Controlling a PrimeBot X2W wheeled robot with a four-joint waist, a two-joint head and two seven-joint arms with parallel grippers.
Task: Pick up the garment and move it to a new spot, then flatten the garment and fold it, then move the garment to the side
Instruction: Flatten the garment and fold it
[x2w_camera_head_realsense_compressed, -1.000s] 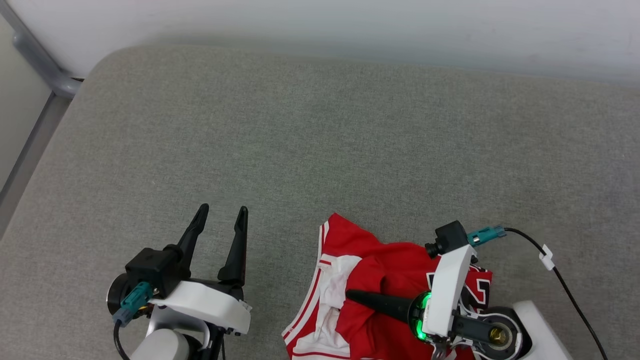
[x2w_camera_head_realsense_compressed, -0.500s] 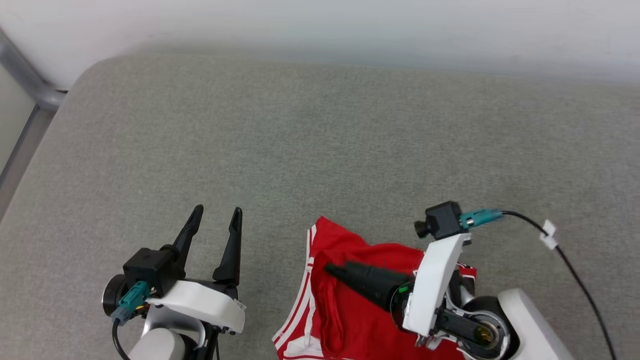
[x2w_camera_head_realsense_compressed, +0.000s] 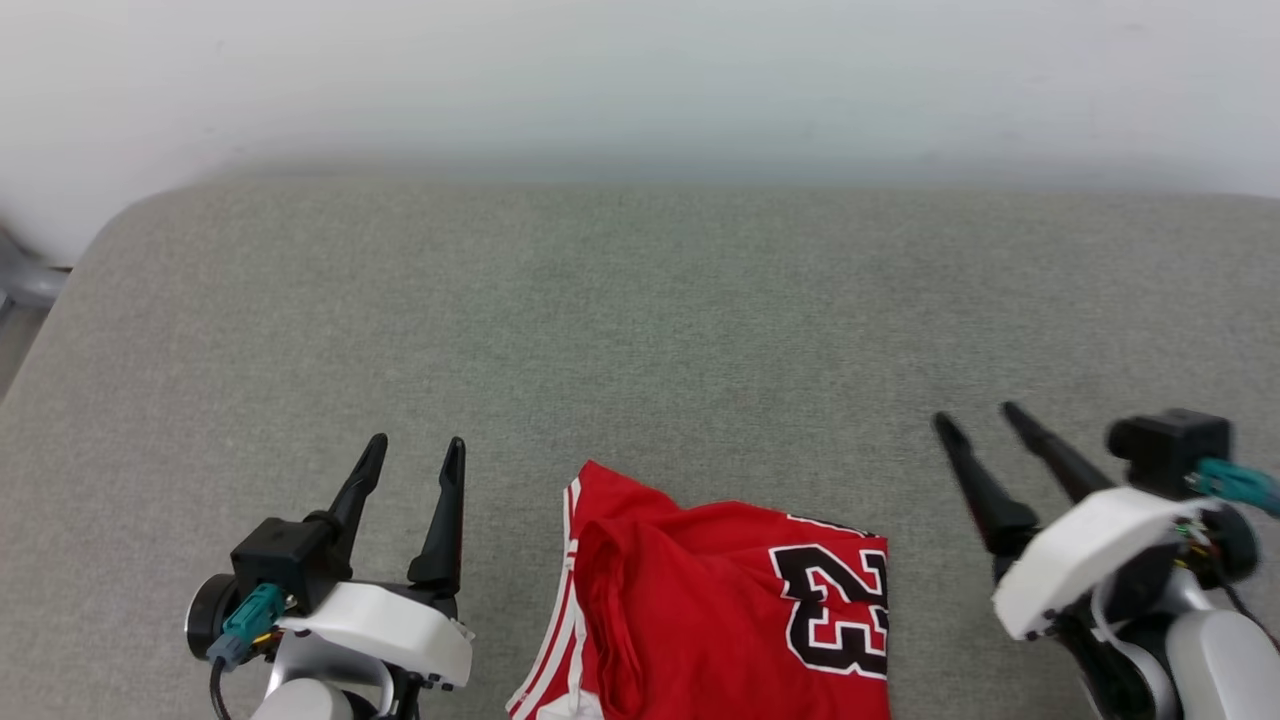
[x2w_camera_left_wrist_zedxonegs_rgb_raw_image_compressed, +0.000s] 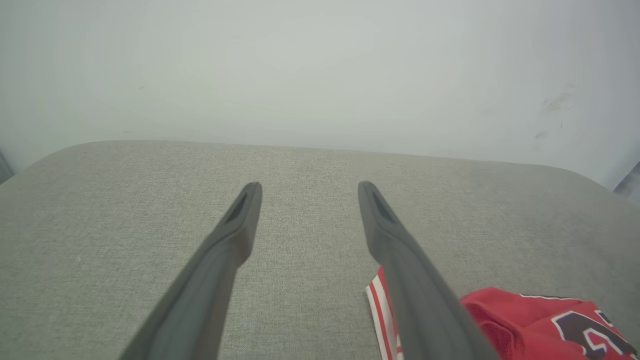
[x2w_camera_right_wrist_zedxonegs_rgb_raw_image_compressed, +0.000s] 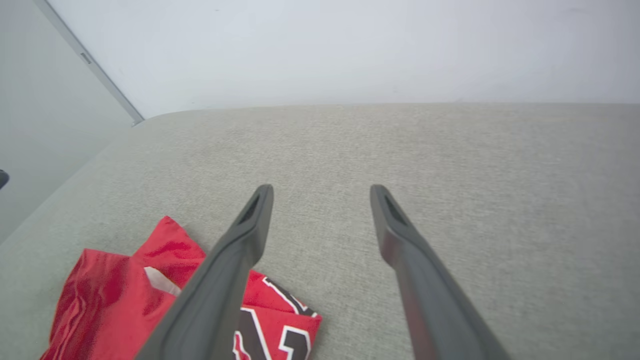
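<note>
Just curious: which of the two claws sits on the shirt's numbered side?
The right gripper: the garment's black number faces it, while the striped trim faces the left gripper.

The one marking legible was a large number (x2w_camera_head_realsense_compressed: 835, 610), printed in black with a white outline on the red cloth of the garment (x2w_camera_head_realsense_compressed: 680, 620); it appeared to read 23. From the head camera the digits lay turned on their side to the viewer, close to the garment's right-hand edge. In the left wrist view only a corner of the black-and-white number (x2w_camera_left_wrist_zedxonegs_rgb_raw_image_compressed: 592, 332) showed at the frame's lower right, too little to read. The right wrist view caught fragments of the same number (x2w_camera_right_wrist_zedxonegs_rgb_raw_image_compressed: 265, 325) along the bottom edge of the frame, likewise too partial to be read.
</note>
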